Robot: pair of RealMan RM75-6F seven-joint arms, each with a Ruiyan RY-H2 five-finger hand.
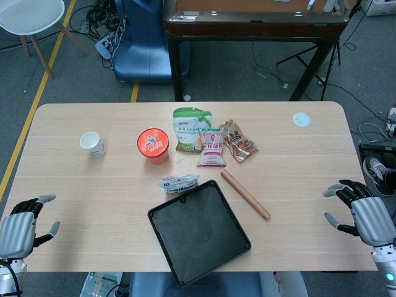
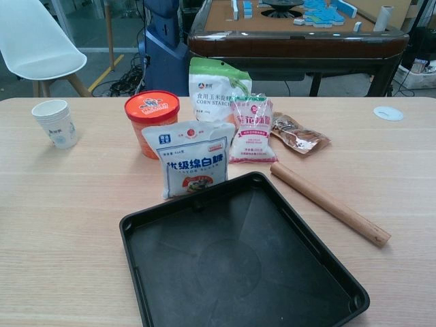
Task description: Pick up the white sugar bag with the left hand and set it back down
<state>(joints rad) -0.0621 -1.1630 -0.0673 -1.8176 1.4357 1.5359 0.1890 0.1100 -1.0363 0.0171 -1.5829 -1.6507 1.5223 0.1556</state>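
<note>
The white sugar bag (image 1: 179,183) (image 2: 189,158), white with blue print, stands upright at the far edge of the black tray (image 1: 199,231) (image 2: 238,266). My left hand (image 1: 18,228) hangs over the table's near left corner, fingers apart and holding nothing, far from the bag. At the near right edge my right hand (image 1: 362,212) is the same, empty with fingers spread. Neither hand shows in the chest view.
Behind the bag are an orange-lidded tub (image 1: 153,145) (image 2: 152,121), a green corn starch bag (image 1: 191,129) (image 2: 216,87), a pink packet (image 1: 212,148) (image 2: 251,129) and a brown snack pack (image 1: 238,140) (image 2: 298,134). A wooden rolling pin (image 1: 245,193) (image 2: 329,202) lies right of the tray. A paper cup (image 1: 93,143) (image 2: 56,123) stands far left.
</note>
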